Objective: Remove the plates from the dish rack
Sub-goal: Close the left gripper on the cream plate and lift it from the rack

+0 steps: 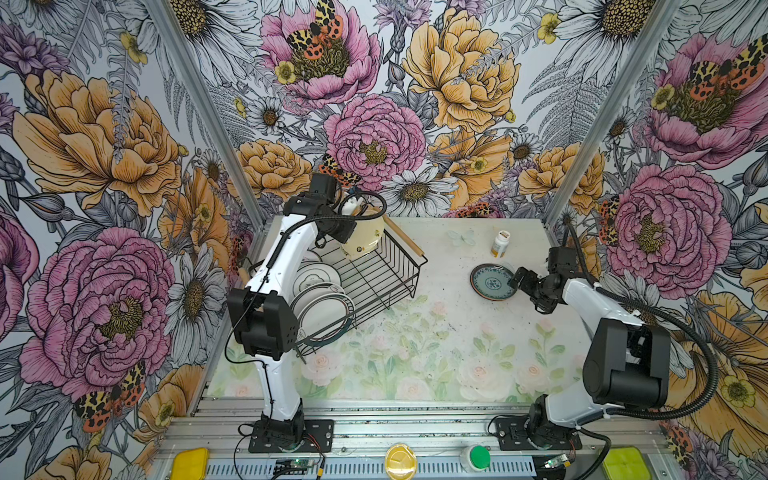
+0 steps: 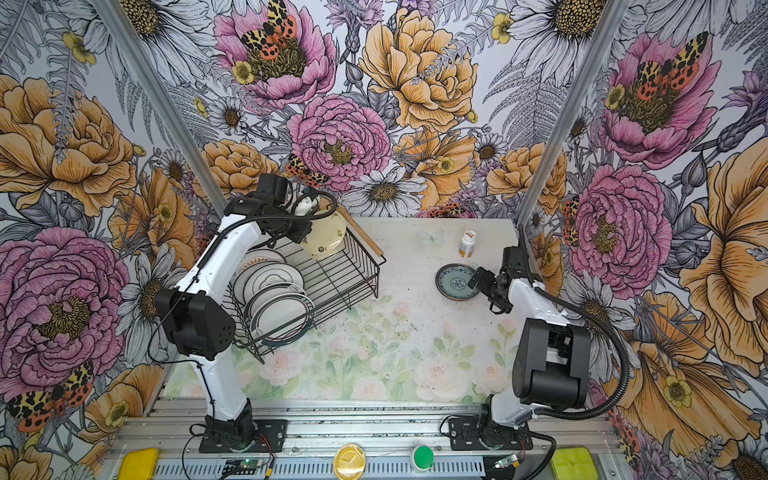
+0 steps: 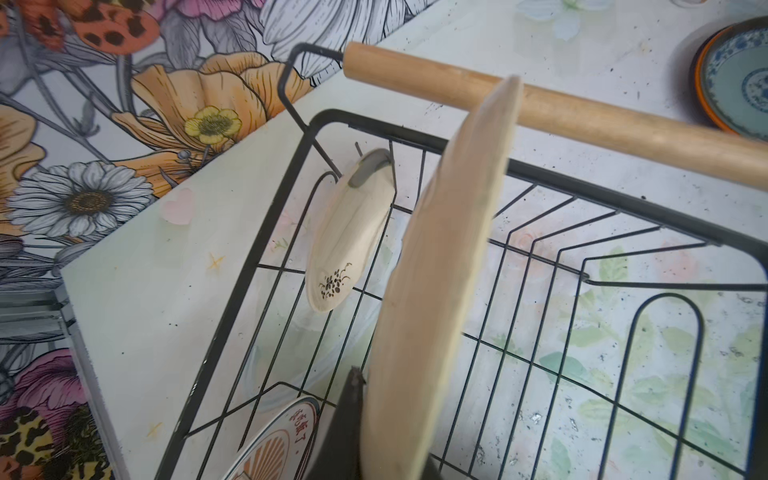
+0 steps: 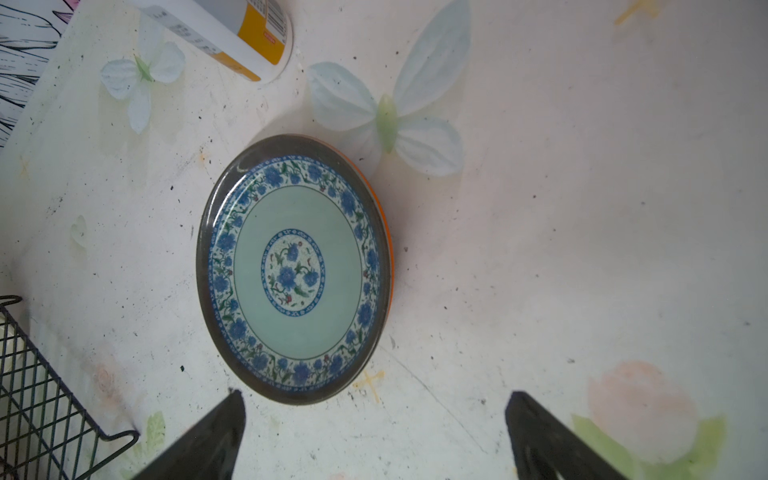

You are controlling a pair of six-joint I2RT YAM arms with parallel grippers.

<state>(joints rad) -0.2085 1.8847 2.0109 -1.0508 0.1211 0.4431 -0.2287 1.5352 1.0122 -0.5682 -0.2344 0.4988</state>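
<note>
The black wire dish rack [image 1: 386, 274] [image 2: 349, 274] stands at the table's left. Several white, dark-rimmed plates [image 1: 320, 307] [image 2: 278, 307] stand in its near half. My left gripper [image 1: 356, 212] [image 3: 386, 415] is shut on a cream plate [image 1: 363, 237] [image 3: 440, 270], held on edge above the rack's far end. In the left wrist view a second cream plate [image 3: 349, 232] leans in the far corner and a sunburst plate [image 3: 274, 444] stands nearer. My right gripper [image 1: 517, 278] [image 4: 374, 399] is open and empty beside a blue-flowered plate [image 1: 492, 282] [image 4: 295, 270] stacked on an orange one.
A white pill bottle [image 1: 500, 243] [image 4: 232, 33] stands behind the stacked plates. The rack's wooden handle [image 3: 582, 116] runs just behind the held plate. Flowered walls close in the left, back and right. A green button [image 1: 478, 457] and yellow lids sit on the front rail.
</note>
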